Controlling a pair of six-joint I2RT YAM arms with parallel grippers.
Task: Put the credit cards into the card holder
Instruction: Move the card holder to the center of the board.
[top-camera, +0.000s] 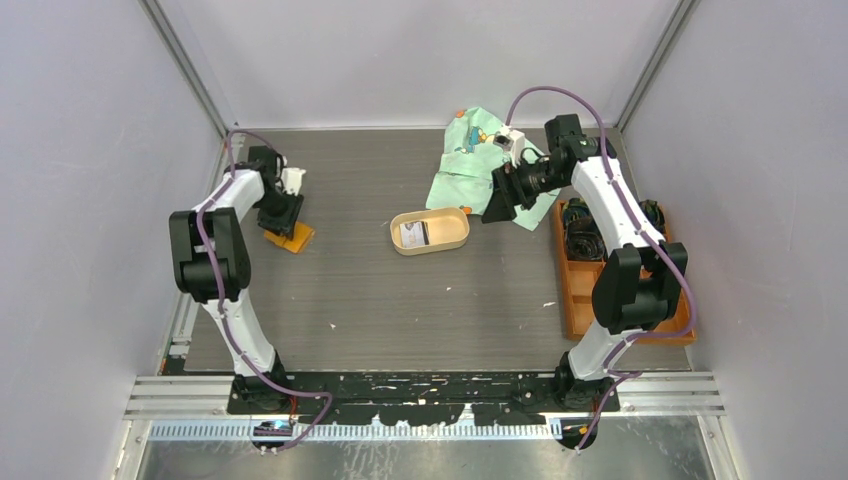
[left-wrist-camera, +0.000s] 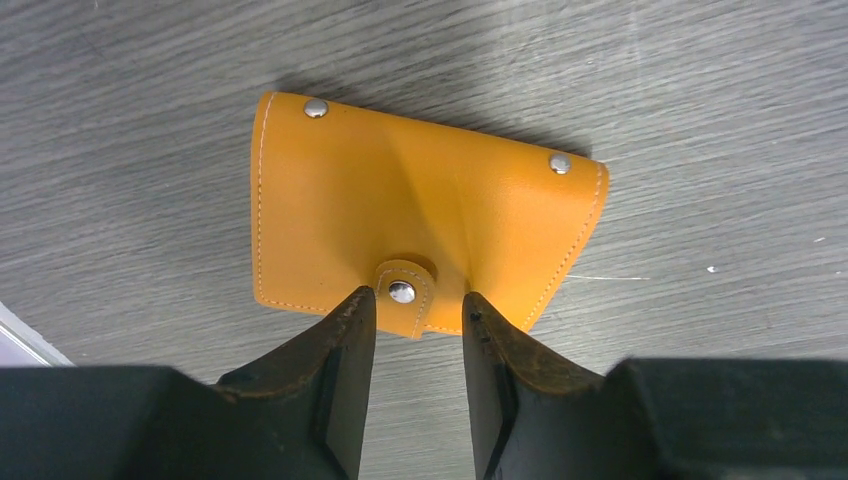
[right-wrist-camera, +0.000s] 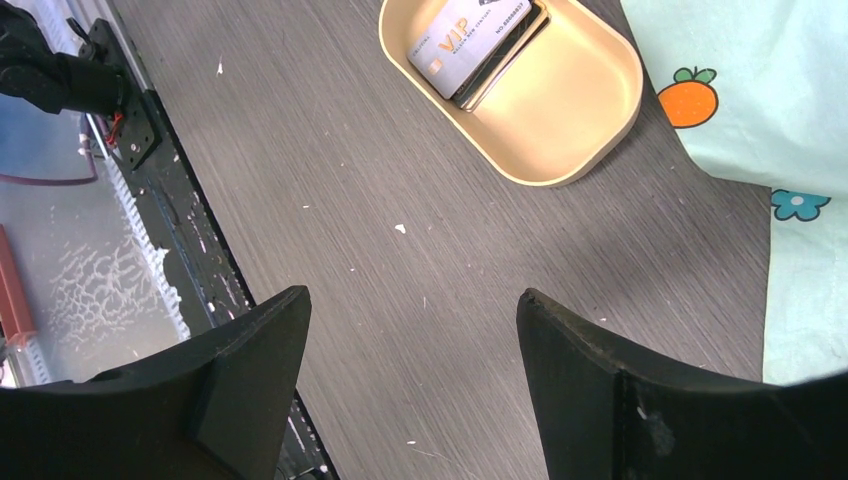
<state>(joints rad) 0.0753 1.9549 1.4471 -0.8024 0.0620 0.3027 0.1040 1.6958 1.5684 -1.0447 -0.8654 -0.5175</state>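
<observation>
The card holder (left-wrist-camera: 420, 220) is a flat orange fold-over wallet lying closed on the table at the left (top-camera: 296, 238). Its snap tab (left-wrist-camera: 403, 291) points toward my left gripper (left-wrist-camera: 418, 298). That gripper (top-camera: 284, 214) is low over the holder's near edge, its jaws narrowly apart on either side of the tab with a gap only on the right side. The credit cards (right-wrist-camera: 468, 40) lie stacked in the oval tan tray (right-wrist-camera: 600, 130) at the table's middle (top-camera: 412, 234); the top one is whitish with "VIP" print. My right gripper (right-wrist-camera: 412, 295) hangs open and empty above bare table right of the tray (top-camera: 497, 207).
A mint-green printed cloth (top-camera: 465, 165) lies behind and right of the tray (top-camera: 452, 240), under my right arm. A large orange compartment box (top-camera: 575, 290) with dark items stands along the right edge. Grey walls close in the table on three sides.
</observation>
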